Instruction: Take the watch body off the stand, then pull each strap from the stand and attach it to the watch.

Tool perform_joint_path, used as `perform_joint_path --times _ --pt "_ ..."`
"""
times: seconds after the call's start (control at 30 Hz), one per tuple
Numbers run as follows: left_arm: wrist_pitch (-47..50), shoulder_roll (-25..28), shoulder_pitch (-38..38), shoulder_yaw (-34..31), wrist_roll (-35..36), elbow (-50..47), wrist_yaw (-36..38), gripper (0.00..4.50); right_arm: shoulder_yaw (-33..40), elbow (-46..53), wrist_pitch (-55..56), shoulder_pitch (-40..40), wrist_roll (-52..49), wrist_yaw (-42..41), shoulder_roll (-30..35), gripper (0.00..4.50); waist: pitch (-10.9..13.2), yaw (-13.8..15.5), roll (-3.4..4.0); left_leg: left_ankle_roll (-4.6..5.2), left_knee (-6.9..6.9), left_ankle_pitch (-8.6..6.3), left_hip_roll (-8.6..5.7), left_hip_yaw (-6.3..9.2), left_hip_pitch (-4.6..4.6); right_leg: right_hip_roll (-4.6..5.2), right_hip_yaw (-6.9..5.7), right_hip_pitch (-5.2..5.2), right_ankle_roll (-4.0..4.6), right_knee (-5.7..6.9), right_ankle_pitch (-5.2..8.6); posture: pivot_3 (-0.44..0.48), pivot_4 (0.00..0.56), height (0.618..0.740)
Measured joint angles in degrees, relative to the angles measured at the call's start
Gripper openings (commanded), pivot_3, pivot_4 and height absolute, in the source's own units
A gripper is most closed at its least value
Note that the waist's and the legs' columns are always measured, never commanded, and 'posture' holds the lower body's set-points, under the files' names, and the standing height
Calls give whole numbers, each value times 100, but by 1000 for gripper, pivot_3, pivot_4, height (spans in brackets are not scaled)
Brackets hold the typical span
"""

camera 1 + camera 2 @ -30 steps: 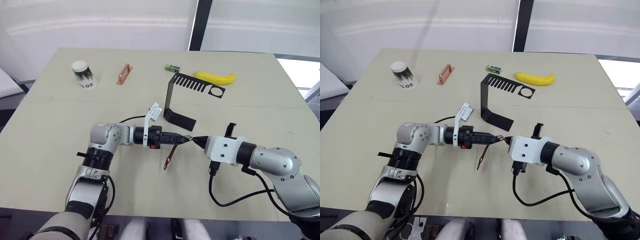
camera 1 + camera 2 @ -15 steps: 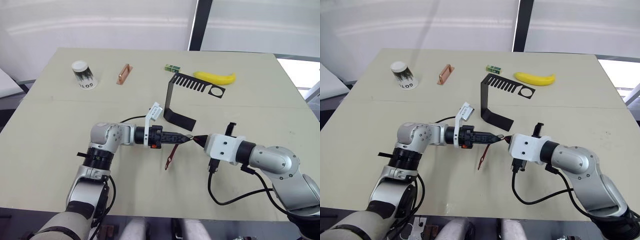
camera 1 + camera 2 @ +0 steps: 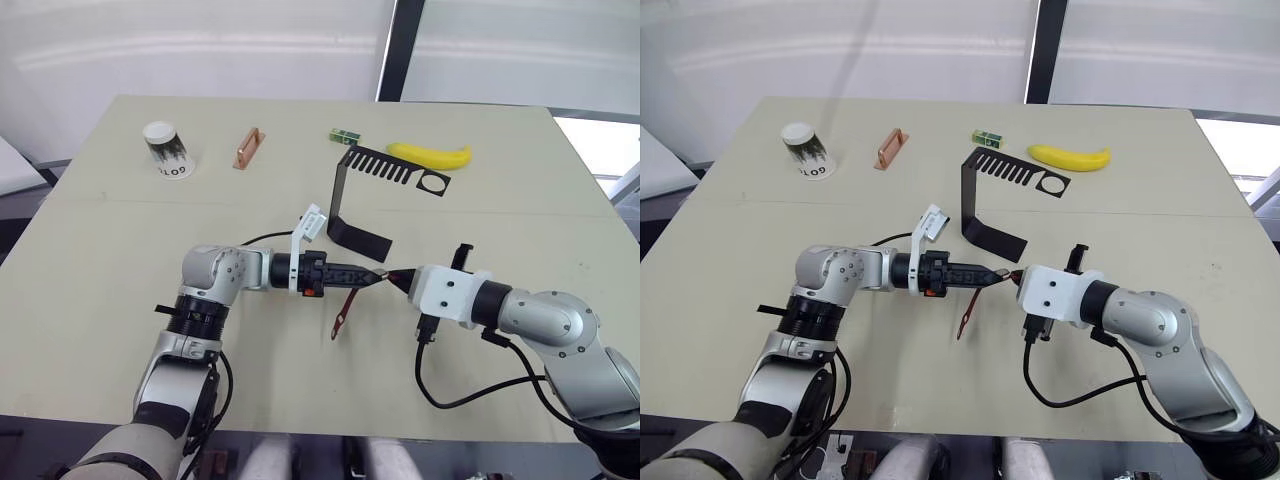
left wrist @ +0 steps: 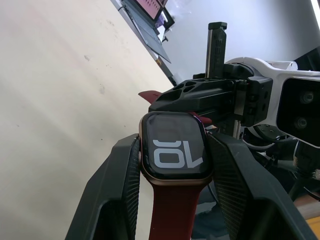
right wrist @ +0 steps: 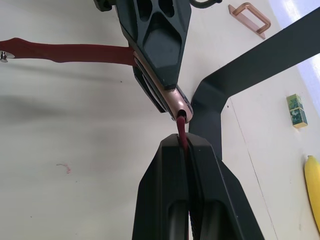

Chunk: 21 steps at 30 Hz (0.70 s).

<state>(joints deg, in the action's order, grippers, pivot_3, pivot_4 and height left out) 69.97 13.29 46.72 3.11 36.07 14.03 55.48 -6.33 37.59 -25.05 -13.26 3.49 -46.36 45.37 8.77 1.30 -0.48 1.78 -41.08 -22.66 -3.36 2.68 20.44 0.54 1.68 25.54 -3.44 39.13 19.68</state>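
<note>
Watch body (image 4: 174, 153) between left fingers (image 4: 123, 175) (clamped)

On the counter (image 3: 90, 260), the cup (image 3: 166, 148) stood far left, the bar (image 3: 248, 148) to its right, then the block (image 3: 345, 135) and banana (image 3: 429, 155). The stand (image 3: 372, 195) sat before the banana, behind the watch (image 3: 377, 274).

L gripper (image 4: 172, 165) fingers clamp watch body (image 4: 173, 151) by its sides, screen w/ pale digits. Maroon strap (image 4: 170, 215) hangs off its near edge. R gripper (image 4: 200, 97) just right of it, holding other strap at far edge.
</note>
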Motion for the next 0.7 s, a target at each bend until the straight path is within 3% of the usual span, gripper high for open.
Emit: perform_joint_path --times 0.7 --pt "1 -63 0 -32 31 -5 -42 1579 12 9 -175 -11 -48 0 -49 0 0 0 0 0 0 0 0 0 0 0 0 0 0 0 0 0 150 740"
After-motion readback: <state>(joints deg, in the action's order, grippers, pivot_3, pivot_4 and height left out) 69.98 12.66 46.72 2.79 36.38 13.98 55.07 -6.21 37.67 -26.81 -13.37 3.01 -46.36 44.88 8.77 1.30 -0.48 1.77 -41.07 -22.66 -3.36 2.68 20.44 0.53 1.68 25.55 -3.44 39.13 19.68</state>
